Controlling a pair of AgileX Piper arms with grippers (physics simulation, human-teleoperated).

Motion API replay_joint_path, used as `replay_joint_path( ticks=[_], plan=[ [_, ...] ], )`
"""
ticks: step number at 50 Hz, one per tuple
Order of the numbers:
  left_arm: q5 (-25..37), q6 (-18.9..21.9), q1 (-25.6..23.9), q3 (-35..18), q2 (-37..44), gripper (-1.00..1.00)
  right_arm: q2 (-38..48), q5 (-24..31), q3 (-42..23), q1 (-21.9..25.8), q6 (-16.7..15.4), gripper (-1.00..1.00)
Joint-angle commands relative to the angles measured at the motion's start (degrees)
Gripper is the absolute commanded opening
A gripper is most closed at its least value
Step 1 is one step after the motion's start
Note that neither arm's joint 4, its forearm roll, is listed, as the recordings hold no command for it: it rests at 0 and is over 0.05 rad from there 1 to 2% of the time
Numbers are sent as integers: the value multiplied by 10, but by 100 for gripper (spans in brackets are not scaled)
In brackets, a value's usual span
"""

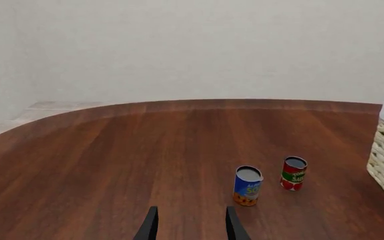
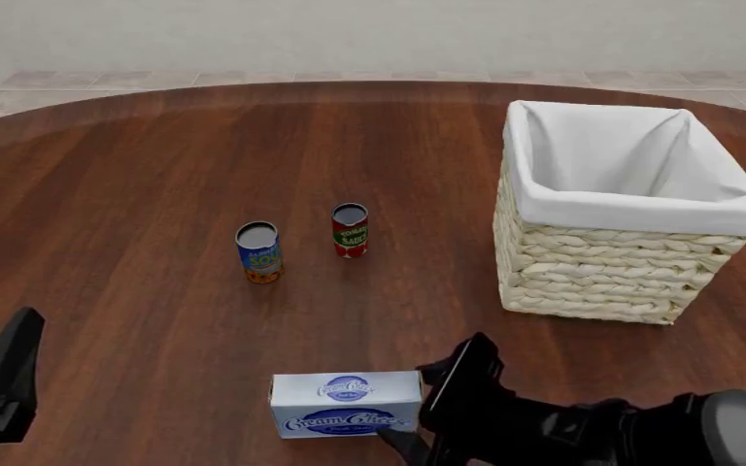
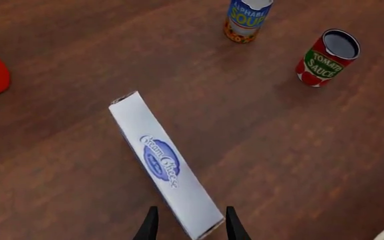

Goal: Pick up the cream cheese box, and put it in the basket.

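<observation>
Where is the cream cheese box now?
In the front view, the cream cheese box lies on the table's near edge, just left of the right gripper, in front of the two cans.

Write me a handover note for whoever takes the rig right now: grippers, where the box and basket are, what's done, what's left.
Right gripper: open, fingers straddling the near end of the cream cheese box; no grasp visible yet.
Left gripper: open, holding nothing, off at the table's near left, away from everything.
Box: on the table at the near edge, not lifted.
Basket: far right, upright, nothing visible inside.
Two small cans stand mid-table, clear of the likely path.
Done: approach only.
Left: close on the box, lift, carry to the basket, release.
</observation>
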Motion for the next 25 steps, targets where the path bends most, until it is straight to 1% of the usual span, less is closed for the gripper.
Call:
replay_joint_path(
  ticks=[1,13,18,19,25],
  plan=[
    [2,0,1,0,-2,100,4,3,-6,0,-2,100],
    [4,0,2,-1,-4,100,5,4,-9,1,-3,100],
    [4,0,2,-1,-5,100,0,8,-10,6,2,100],
    [5,-1,3,-1,-5,100,-2,10,-10,8,3,-100],
    [7,-1,2,-1,-8,100,-7,12,-10,6,0,-100]
  ],
)
